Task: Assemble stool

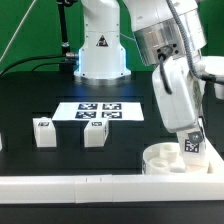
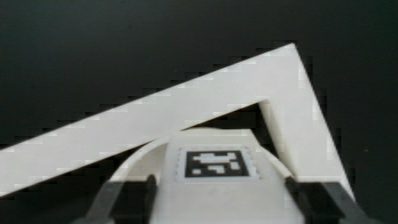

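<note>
Both pictures are small and coarse. In the exterior view the light is bright and even, and its source cannot be told. The white border wall [image 1: 60, 185] and the seat [image 1: 163, 160] are almost washed out, while the black bench [image 1: 30, 100] stays flat dark. The wrist view is dimmer and soft. White edges look jagged, the tag on the leg [image 2: 214, 165] in the claw [image 2: 222, 195] is fuzzy, and the dark fingers [image 2: 121, 198] are out of focus.

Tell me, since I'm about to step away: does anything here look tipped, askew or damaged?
Nothing stands out. The two loose legs lie on their sides, apart, the seat lies flat beside the border wall, and the gripper holds the third leg down in the seat.
</note>
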You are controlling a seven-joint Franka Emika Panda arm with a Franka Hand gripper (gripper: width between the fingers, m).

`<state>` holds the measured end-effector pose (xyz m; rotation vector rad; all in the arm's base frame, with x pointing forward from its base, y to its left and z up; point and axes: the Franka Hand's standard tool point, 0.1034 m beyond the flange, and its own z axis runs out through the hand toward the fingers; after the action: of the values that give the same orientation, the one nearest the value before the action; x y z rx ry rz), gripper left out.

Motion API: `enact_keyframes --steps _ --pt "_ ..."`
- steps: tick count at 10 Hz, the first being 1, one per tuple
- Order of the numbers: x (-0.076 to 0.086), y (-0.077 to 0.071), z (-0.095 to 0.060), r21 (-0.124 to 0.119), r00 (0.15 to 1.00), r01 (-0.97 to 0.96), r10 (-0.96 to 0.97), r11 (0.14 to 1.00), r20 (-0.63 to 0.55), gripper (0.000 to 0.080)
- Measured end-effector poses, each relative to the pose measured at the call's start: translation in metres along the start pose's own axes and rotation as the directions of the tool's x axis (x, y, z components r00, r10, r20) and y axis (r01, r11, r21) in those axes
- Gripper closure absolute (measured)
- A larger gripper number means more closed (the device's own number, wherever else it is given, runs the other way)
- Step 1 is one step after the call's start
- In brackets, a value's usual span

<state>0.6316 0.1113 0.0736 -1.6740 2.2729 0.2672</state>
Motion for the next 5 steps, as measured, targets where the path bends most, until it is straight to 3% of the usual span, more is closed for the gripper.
enact_keyframes --steps 1,2,3,5 --pt "-0.001 0.001 0.0 -0.003 1.0 0.009 -0.009 1.0 0.001 0.0285" --pt "-0.006 0.008 -0.006 -0.059 0.988 0.154 -0.153 0.986 0.022 0.0193" --pt "-0.011 0.01 -0.013 -0.079 0.962 0.271 -0.268 0.959 0.044 0.0193" --pt "-0.019 0.024 -0.013 -0.167 0.812 0.583 -0.568 0.795 0.131 0.0152"
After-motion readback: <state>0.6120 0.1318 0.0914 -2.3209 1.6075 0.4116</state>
